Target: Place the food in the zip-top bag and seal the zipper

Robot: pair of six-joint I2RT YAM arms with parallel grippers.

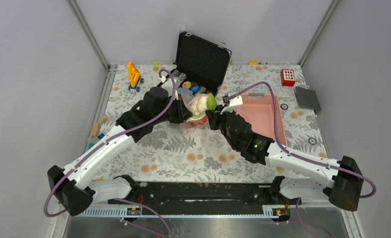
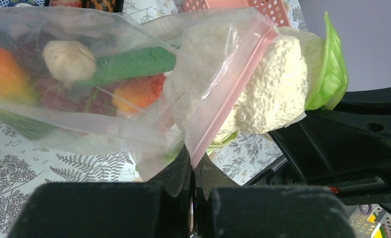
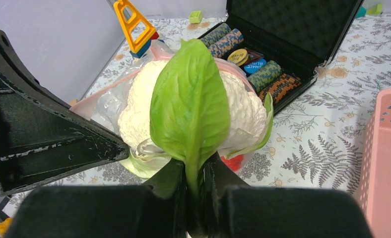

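One zip-top bag (image 2: 124,84), one cauliflower (image 2: 278,84), one basket (image 1: 263,116), one case (image 1: 203,54)

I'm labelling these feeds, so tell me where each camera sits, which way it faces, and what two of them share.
Top external: above, behind the bases, looking down on the table; shows both arms, left gripper, right gripper.
Left wrist: on left arm, faces the pink basket; its fingers pinch the zip-top bag.
Right wrist: on right arm, faces the poker chip case; its fingers pinch the cauliflower's leaf.
Shared: both wrist views show the cauliflower in the bag's mouth.
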